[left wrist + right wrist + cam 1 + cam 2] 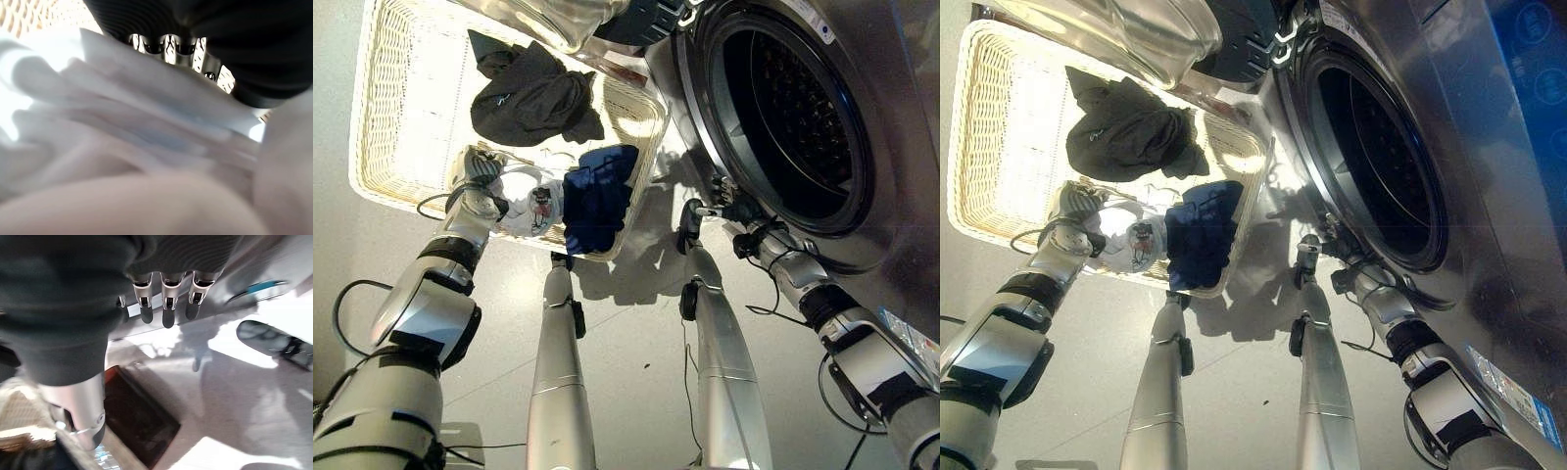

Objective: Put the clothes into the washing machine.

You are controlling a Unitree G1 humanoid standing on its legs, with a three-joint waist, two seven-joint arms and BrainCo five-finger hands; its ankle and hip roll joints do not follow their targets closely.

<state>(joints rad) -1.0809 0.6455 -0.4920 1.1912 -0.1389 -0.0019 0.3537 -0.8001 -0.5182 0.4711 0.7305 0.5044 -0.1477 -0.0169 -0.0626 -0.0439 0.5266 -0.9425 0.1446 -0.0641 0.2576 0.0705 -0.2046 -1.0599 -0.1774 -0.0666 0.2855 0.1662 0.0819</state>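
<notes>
white garment (524, 196) in the basket (391, 117) hides left hand (478, 168) fingers, grip unclear; right hand (166, 308) fingers straight, empty.

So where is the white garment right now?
The white garment lies in the wicker basket at its near edge, under the left hand, with the dark blue garment touching it on the washing machine's side.

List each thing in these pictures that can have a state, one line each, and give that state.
Washing machine door: swung open.
Washing machine drum: dark inside, no clothes seen in it.
Wicker basket: on the floor, holding clothes.
Black garment: crumpled in the basket.
Navy garment: draped over the basket rim.
White garment: in the basket, under the left robot hand.
Right robot hand: empty, fingers straight.
</notes>
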